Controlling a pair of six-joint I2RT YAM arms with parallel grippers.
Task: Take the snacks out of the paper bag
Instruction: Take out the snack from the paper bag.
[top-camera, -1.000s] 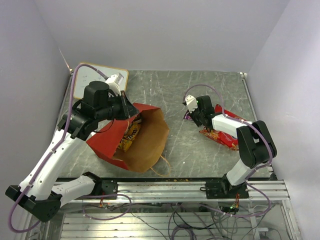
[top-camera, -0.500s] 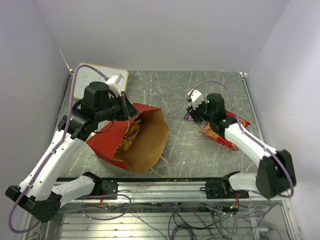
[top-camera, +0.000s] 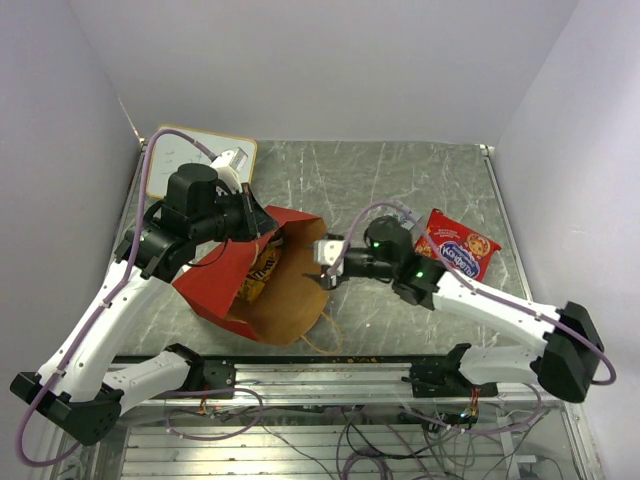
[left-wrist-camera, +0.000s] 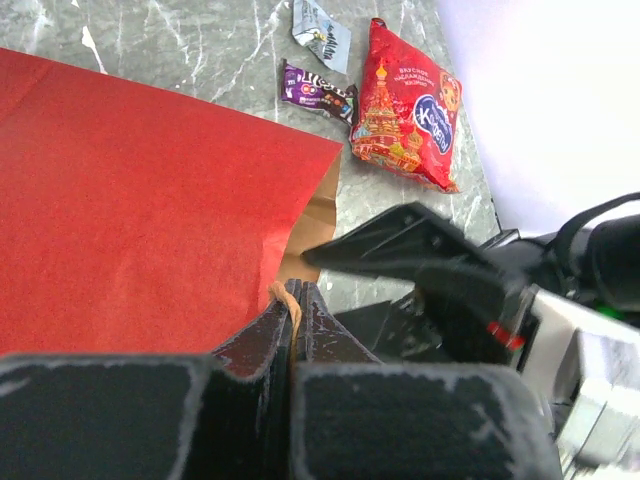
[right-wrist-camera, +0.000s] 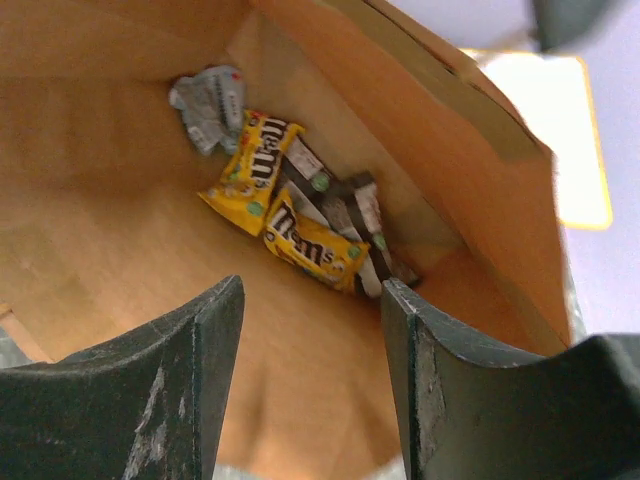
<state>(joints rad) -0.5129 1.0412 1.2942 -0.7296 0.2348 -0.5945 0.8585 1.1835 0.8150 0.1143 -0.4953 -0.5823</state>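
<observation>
Left hand (left-wrist-camera: 293, 312) pinched shut on the handle (left-wrist-camera: 287, 298) of the bag (left-wrist-camera: 150, 200); right hand (right-wrist-camera: 310, 290) gaped wide at its mouth, above yellow packets (right-wrist-camera: 262, 165).

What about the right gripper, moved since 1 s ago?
Yes. In the top view the right gripper swung left, away from the red snack packet, to the mouth of the paper bag.

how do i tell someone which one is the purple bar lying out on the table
Find the red paper bag lying on the grey table; just off its open end lies a big red packet. Two small wrappers sit beside that packet, and the purple bar is the dark, shiny one nearer the bag, unlike the pale silver wrapper beyond it.
</observation>
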